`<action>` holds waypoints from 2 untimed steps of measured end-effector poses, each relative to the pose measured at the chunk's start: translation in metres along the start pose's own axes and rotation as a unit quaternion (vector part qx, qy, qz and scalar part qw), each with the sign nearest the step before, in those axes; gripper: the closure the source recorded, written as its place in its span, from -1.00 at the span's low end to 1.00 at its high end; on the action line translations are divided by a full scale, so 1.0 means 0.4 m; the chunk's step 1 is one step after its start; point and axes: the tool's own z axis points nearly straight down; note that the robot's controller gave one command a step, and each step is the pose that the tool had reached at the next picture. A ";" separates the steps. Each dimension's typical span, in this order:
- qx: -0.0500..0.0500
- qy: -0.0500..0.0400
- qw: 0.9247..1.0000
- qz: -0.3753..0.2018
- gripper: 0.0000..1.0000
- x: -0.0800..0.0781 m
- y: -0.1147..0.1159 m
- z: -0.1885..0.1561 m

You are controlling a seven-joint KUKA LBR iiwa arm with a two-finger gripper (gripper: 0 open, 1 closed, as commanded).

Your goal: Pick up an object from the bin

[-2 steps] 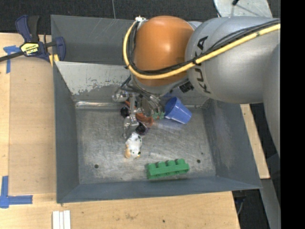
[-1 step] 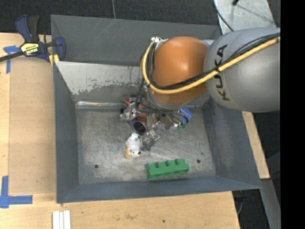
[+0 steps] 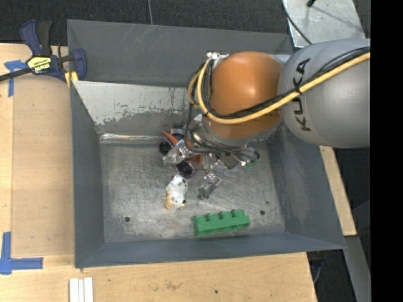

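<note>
Gripper [image 3: 210,184] low at centre of bin [image 3: 189,254], opening cannot be told; white-orange toy [image 3: 176,194] at its nine o'clock; pick seemingly pending.

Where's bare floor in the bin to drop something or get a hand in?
Widest bare floor: left half, between the left wall of the grey metal bin and the small white-and-orange toy. A smaller patch lies right of the pincer, above the green studded plastic brick. Crowded: centre back, where small dark bits cluster under the arm.
</note>
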 end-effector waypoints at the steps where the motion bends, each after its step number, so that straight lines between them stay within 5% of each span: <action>1: 0.002 -0.003 0.989 -0.151 -1.00 0.001 -0.024 0.165; 2: 0.003 -0.011 0.982 -0.191 1.00 -0.001 -0.030 0.217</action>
